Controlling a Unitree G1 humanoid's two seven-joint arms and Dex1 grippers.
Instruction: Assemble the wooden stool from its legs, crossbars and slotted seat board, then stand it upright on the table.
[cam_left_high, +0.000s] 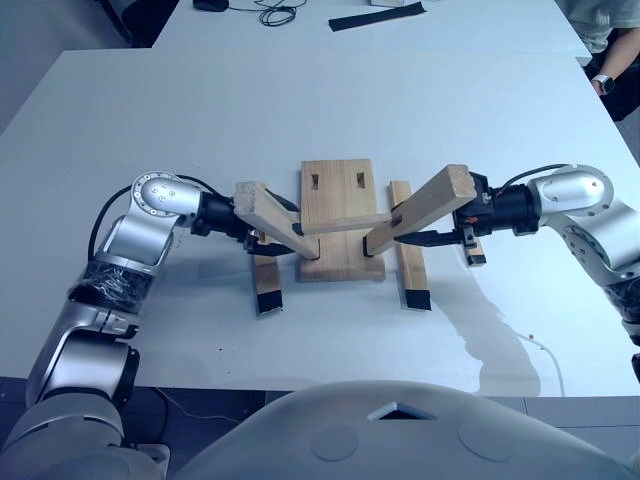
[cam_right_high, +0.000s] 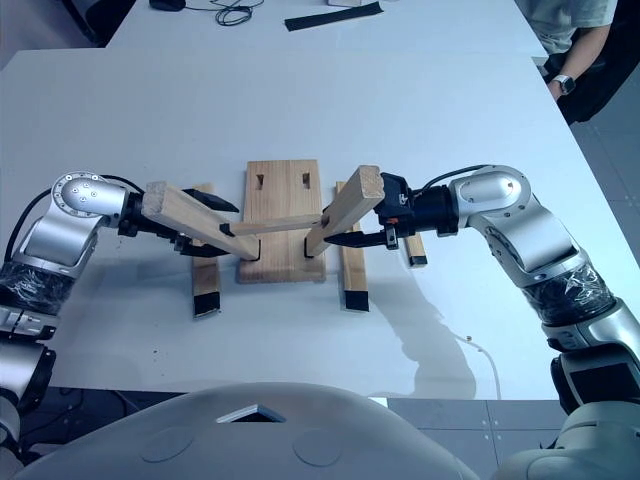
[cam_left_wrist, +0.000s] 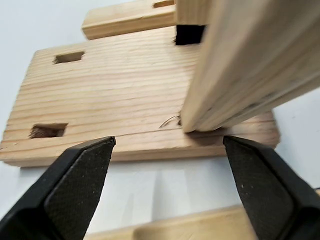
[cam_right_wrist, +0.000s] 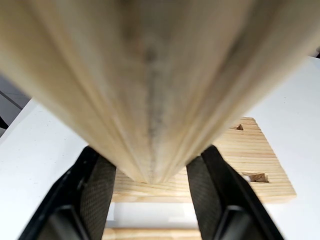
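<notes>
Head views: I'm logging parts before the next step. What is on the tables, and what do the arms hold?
seat board: 1, pale wood, flat at table centre
left leg: 1, pale wood, tilted over the board
right leg: 1, pale wood, tilted over the board
crossbar: 1, pale wood, between the tilted legs
loose legs: 2, pale wood with black ends, flat either side of the board
short piece: 1, wood, by the right gripper
strip: 1, black, far table
cables: dark, far table
table: white
left gripper: open, beside left leg
right gripper: shut on right leg

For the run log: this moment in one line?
left pincer open | right pincer shut on pale wooden leg | leg tilted over slotted wooden seat board
</notes>
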